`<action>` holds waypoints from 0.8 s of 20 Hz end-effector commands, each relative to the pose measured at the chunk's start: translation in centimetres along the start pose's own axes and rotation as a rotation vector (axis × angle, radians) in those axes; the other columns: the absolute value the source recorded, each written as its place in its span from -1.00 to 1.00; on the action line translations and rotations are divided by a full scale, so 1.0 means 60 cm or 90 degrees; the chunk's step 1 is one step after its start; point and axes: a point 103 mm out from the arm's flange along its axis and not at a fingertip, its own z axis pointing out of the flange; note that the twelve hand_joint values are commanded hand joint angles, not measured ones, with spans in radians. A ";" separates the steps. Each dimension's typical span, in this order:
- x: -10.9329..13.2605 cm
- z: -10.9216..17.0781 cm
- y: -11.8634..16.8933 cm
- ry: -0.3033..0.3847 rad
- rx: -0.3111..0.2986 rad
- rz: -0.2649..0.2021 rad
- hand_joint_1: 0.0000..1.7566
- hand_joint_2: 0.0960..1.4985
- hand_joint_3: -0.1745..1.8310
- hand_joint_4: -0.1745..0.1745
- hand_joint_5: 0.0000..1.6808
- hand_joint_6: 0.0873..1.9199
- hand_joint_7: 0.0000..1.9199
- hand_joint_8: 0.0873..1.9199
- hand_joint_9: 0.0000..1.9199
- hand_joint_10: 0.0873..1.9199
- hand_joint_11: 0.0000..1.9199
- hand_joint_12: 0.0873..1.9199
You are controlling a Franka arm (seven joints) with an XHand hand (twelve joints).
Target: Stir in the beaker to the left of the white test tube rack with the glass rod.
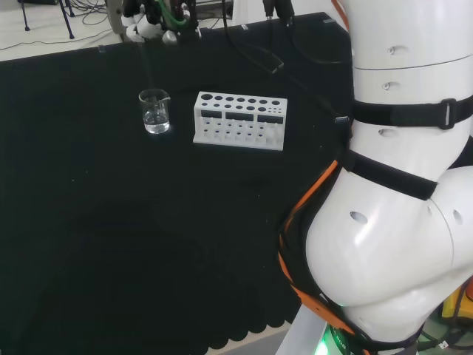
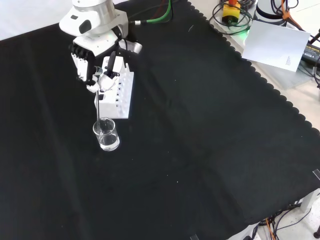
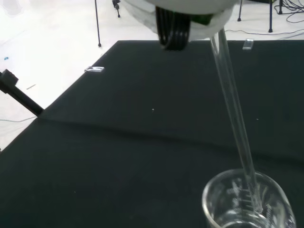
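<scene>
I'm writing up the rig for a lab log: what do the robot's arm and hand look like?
The arm is built of big glossy white rounded links, with black straps around them and an orange cable running down its side. The hand is black and white, with white finger segments on a black frame; black and green cables lead away from its wrist.

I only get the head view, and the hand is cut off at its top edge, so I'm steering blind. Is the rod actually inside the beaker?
Observer: Yes. In the wrist view the glass rod passes the beaker rim and its tip sits in clear liquid.
Operator: Are the fingers closed on it?
Observer: In the front view the hand has its fingers curled round the rod's top.
Operator: How is the rack placed?
Observer: In the front view the white rack stands just behind the beaker, under the hand.
</scene>
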 end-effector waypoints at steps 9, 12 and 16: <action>0.041 0.012 -0.044 -0.009 0.009 0.000 0.48 -0.04 -0.26 -1.00 0.30 -0.38 0.23 0.09 0.69 -0.09 0.61 -0.11; 0.058 0.018 -0.034 -0.011 0.010 -0.006 0.48 -0.04 -0.26 -1.00 0.30 -0.38 0.23 0.09 0.69 -0.09 0.61 -0.11; 0.067 0.025 -0.013 -0.010 0.016 -0.008 0.48 -0.04 -0.26 -1.00 0.30 -0.38 0.23 0.09 0.69 -0.09 0.61 -0.11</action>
